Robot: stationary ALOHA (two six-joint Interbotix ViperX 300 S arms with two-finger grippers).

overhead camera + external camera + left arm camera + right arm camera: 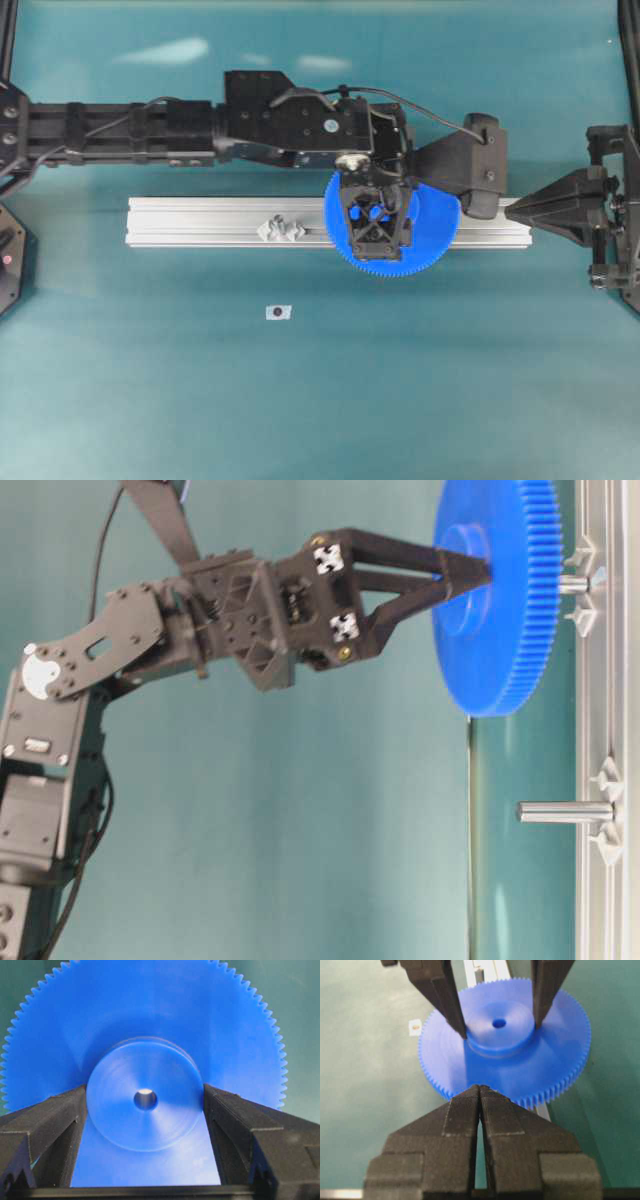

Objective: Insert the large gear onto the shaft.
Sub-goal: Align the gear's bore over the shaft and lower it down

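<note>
My left gripper (378, 212) is shut on the raised hub of the large gear (430, 235), a bright-blue toothed disc wider than the rail. The two fingers press the hub's sides in the left wrist view, where the left gripper (145, 1100) frames the centre hole with a silvery tip showing inside it. At table level the large gear (500, 630) sits tilted a short way off the rail, with the shaft (573, 583) showing in the gap between them. My right gripper (479, 1087) is shut and empty, just off the large gear's (520, 1070) edge.
The aluminium rail (200, 220) runs left to right across the mat. A second look-alike pin (565, 812) stands bare on it, left of the gear, at its tabs (281, 229). A small white tag (279, 312) lies on the mat nearer the front.
</note>
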